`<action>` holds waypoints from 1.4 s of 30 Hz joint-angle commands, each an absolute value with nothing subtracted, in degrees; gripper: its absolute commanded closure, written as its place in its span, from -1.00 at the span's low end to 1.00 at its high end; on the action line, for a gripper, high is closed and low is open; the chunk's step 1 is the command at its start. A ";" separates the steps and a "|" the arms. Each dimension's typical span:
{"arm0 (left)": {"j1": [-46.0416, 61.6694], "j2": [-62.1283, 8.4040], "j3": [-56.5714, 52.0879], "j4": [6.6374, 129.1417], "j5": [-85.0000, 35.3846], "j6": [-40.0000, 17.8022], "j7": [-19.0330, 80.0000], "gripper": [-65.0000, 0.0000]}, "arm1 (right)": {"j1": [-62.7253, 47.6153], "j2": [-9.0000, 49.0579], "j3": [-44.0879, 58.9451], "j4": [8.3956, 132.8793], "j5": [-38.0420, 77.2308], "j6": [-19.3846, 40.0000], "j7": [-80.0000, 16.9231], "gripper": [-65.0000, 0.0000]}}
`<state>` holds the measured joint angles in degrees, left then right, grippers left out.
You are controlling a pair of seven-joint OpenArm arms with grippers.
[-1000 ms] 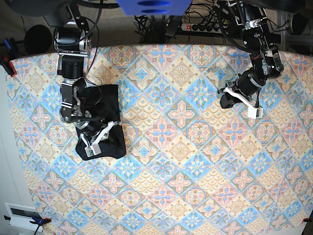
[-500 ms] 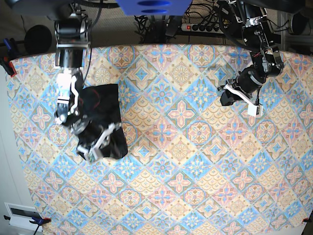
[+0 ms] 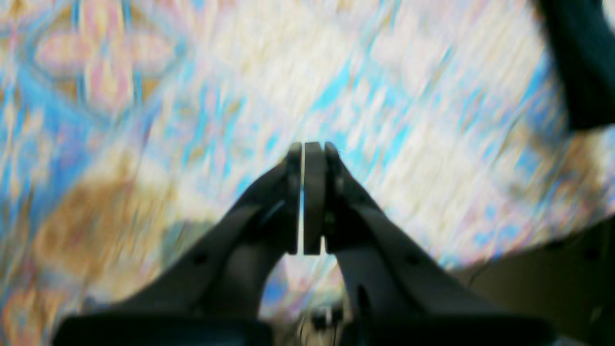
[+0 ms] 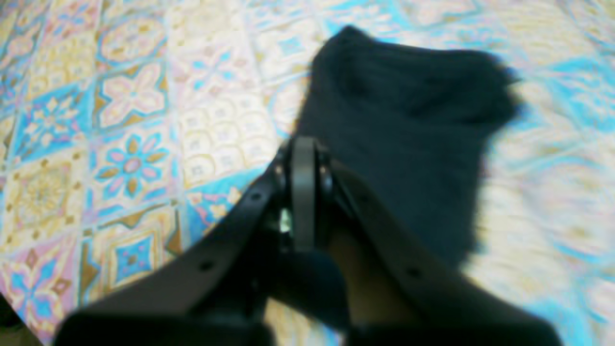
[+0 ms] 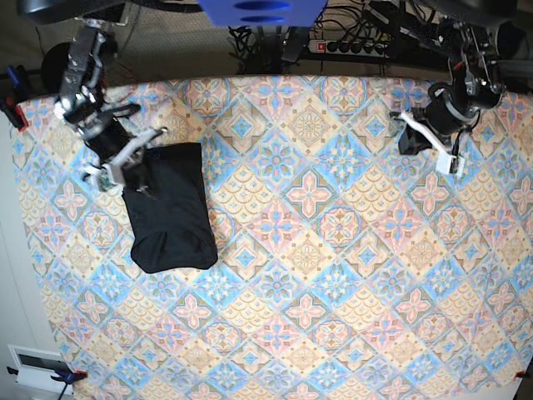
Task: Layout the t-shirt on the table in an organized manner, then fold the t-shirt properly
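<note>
Your t-shirt (image 5: 170, 210) lies as a compact dark bundle on the table (image 5: 333, 275), toward the edge on the right arm's side and nearer the far edge than the near one. It reads as folded rather than spread out, though the base view can't show you how neat the layers are.

Your right end effector (image 5: 119, 162) is well above the bundle's far corner, jaws pressed together. From the right wrist view no fabric shows between them, so it looks empty, but that view is blurred. Your left end effector (image 5: 430, 139) is well apart, near the far corner on the opposite side, jaws also closed on nothing.

What could go wrong from here:
- The right end effector is well above the shirt's corner, moving away. If it comes back low, it could snag the thin fabric and pull the top layer open.
- The soft cloth may relax by itself and the bundle lose its shape.
- The bundle is fairly close to the table edge; a sideways nudge could push part of it over.

The base view gives you both arms and most of the shirt's outline. The right wrist view shows the shirt (image 4: 408, 144) up close beyond the closed jaws. The left wrist view shows mostly patterned cloth past its own shut jaws.
</note>
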<state>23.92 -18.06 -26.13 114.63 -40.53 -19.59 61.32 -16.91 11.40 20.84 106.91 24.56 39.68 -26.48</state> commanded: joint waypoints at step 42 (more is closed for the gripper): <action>35.21 -14.55 -16.48 59.47 -18.15 -19.65 27.03 0.99 | -35.65 14.29 18.24 57.27 11.47 40.00 -21.23 1.00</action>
